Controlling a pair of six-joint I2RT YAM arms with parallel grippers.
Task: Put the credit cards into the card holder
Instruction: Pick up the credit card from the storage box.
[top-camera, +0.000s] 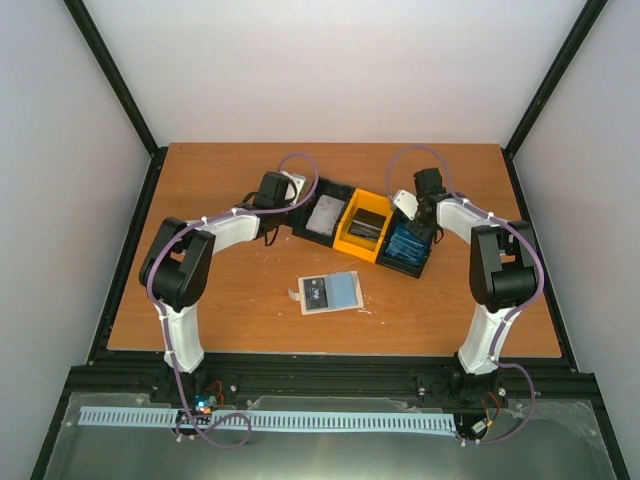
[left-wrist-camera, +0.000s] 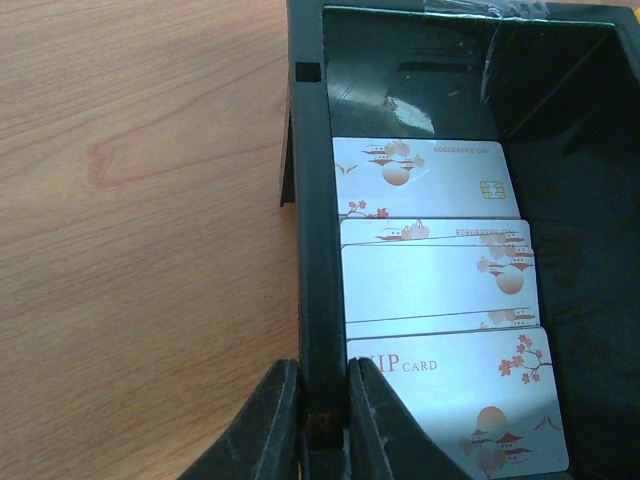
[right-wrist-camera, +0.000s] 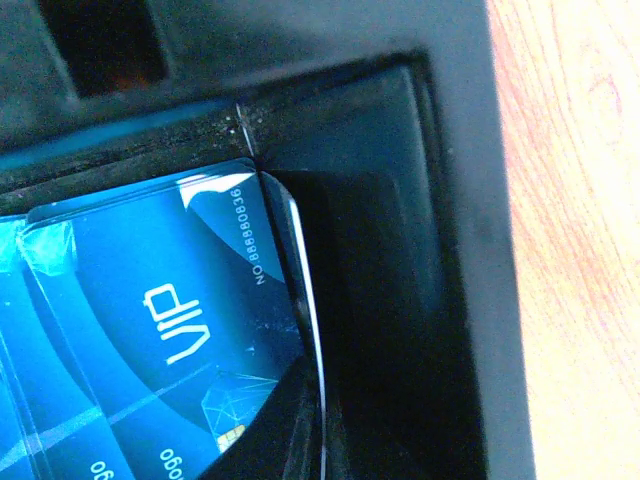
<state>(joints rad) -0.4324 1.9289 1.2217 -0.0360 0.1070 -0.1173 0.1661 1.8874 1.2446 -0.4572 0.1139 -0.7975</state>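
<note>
Top: card holder (top-camera: 330, 292) lies flat on tabletop (top-camera: 220, 300), toward the near-left from right gripper (top-camera: 412, 228), long axis left-right, between both arms.
Left wrist: left gripper (left-wrist-camera: 322, 405) clamped on tray (left-wrist-camera: 310, 250) wall, grey-white cards (left-wrist-camera: 435, 290) just beside.
Right wrist: right gripper looks pinched together on top blue card (right-wrist-camera: 170, 320) at its edge, inside the tray.

white arms (top-camera: 225, 228) with black joints (top-camera: 180, 265), seemingly purple cables (top-camera: 300, 160).

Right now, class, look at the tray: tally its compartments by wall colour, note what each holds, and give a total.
Tray compartments by wall colour:
Black: 2 (left compartment with silver cards; right compartment with blue cards)
Yellow: 1 (middle compartment with dark cards)
Total: 3
</note>
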